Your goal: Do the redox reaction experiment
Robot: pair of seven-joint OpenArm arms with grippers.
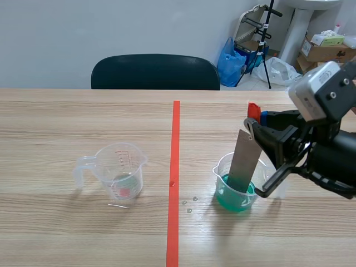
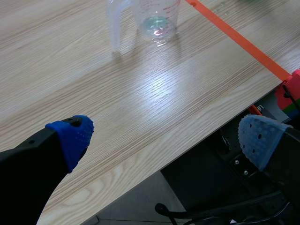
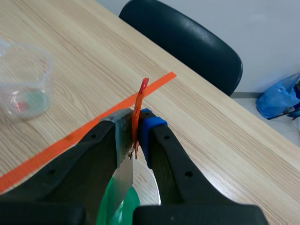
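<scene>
A clear beaker of green liquid (image 1: 236, 196) (image 3: 117, 211) stands right of the tape line. A grey metal strip (image 1: 245, 160) (image 3: 123, 157) with a red tab (image 1: 253, 109) (image 3: 141, 96) at its top leans into the liquid. My right gripper (image 1: 257, 121) (image 3: 136, 125) is shut on the strip's upper end, directly over the beaker. A clear measuring cup (image 1: 120, 168) (image 2: 157, 18) (image 3: 23, 82) with a little residue sits left of the line. My left gripper (image 2: 164, 136) hangs open over the table's front edge, far from the cup, holding nothing.
An orange-red tape line (image 1: 174, 178) runs down the table's middle, with a few droplets (image 1: 189, 203) beside it. A black chair (image 1: 156, 72) stands behind the table. A blue bag (image 1: 231, 61), boxes and a tripod sit on the floor at the back right.
</scene>
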